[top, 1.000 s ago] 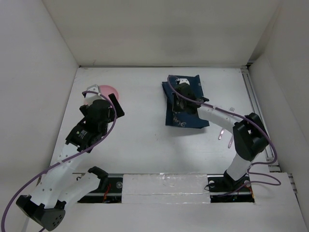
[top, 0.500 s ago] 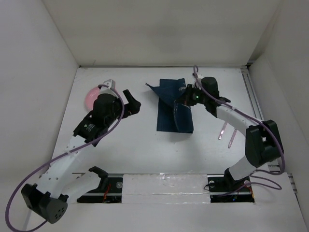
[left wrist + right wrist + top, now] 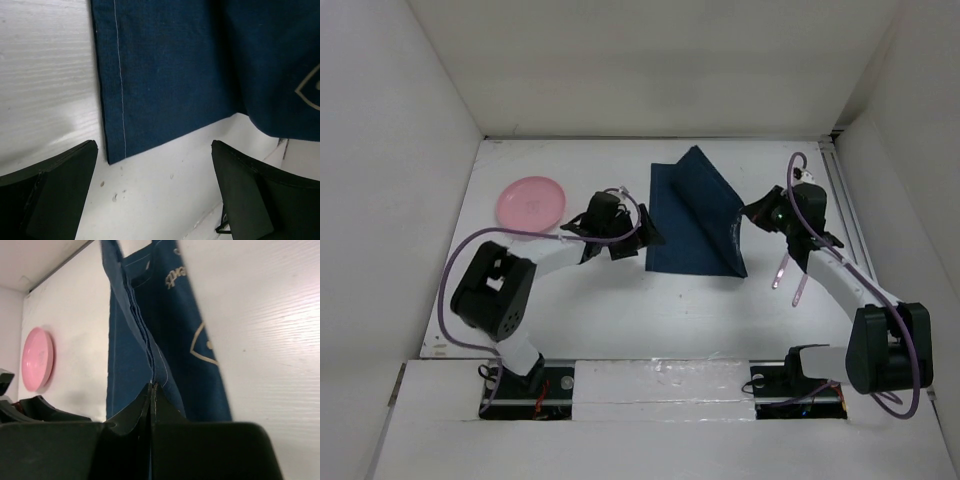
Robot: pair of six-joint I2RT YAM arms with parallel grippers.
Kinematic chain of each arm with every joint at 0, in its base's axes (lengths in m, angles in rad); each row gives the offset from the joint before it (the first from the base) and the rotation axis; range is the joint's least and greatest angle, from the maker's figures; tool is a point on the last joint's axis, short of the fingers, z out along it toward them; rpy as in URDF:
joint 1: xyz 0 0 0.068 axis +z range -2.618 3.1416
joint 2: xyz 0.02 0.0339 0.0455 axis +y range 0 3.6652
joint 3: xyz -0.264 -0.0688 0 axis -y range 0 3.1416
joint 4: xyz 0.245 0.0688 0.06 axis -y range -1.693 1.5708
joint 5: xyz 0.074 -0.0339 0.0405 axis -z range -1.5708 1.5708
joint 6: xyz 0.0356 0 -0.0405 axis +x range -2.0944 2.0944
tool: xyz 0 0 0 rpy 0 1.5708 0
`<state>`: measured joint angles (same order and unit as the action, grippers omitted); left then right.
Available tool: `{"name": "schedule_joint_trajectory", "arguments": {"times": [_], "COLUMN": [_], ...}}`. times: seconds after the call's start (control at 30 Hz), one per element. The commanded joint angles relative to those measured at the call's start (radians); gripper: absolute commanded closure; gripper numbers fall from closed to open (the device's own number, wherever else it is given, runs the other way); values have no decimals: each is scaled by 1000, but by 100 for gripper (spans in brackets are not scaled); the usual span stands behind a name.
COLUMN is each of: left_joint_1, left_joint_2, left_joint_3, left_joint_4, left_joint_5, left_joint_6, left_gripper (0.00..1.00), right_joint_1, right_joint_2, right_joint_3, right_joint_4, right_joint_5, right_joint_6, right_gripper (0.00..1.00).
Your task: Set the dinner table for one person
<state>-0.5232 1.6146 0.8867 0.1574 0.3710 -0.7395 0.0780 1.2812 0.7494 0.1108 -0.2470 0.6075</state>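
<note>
Navy cloth makes up the one placemat point(image 3: 688, 215), which lies on the dinner table point(image 3: 620, 300) just off centre toward 1 o'clock in the top view. The table is the broad white matte top that carries everything else. The mat is not flat: its 3 o'clock edge is raised and folded inward, and pale line drawings show on that turned part.

The right gripper point(image 3: 151, 388) has its two fingers pressed together on that lifted edge, pinching several layers of hem. From above, the right gripper point(image 3: 756, 212) sits at the mat's 3 o'clock side.

The left gripper point(image 3: 154, 150) has its jaws spread wide, one dark finger on either side of the mat's stitched corner, with bare white table between them. In the top view it point(image 3: 635, 240) is at the mat's 8 o'clock side. Whether it touches the cloth cannot be told.

One pink plate point(image 3: 531, 201) rests at the table's 10 o'clock, well apart from the mat. Two slim pale pink utensils point(image 3: 788, 279) lie side by side at 4 o'clock, near the right arm; their type is unclear.
</note>
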Motion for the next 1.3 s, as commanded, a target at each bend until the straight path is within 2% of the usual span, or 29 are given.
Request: {"name": "schedule_joint_trajectory", "arguments": {"times": [0.0,0.1,0.23,0.33,0.5,0.6,0.7,0.8,0.83,0.87,0.9,0.93,1.1,1.27], "left_joint_1": [-44,-95,-115,-115,-115,-124,-150,-175,-175,-175,-175,-175,-166,-106], "left_joint_2": [50,113,123,123,227,281,333,366,378,378,378,378,314,259], "left_joint_3": [127,205,216,216,228,238,288,322,331,331,331,331,322,351], "left_joint_4": [-15,-126,-240,-260,-295,-309,-343,-364,-364,-364,-364,-374,-374,-401], "left_joint_5": [-18,-163,-302,-342,-360,-372,-405,-419,-419,-419,-435,-451,-550,-622], "left_joint_6": [3,3,3,-6,3,14,25,25,25,25,16,15,-14,-23], "left_gripper": [6,6,6,7,16,30,36,66,72,87,97,100,100,100], "right_joint_1": [-41,-67,-90,-110,-141,-141,-150,-150,-150,-150,-159,-159,-179,-179], "right_joint_2": [-23,-32,-42,-42,-42,-42,-42,-42,-42,-42,-42,-31,7,17], "right_joint_3": [-12,-12,-12,-12,-12,-12,-12,-12,-12,-12,-12,-12,-12,-12], "right_joint_4": [15,6,6,-3,-3,-3,-3,-3,-3,-3,-3,-3,-3,-13], "right_joint_5": [91,63,41,41,41,22,22,22,12,12,12,3,3,55], "right_joint_6": [1,1,-8,-8,-8,-17,-17,-17,-17,-17,-17,-17,-17,-17], "right_gripper": [100,100,100,100,100,100,100,100,100,100,100,100,100,100]}}
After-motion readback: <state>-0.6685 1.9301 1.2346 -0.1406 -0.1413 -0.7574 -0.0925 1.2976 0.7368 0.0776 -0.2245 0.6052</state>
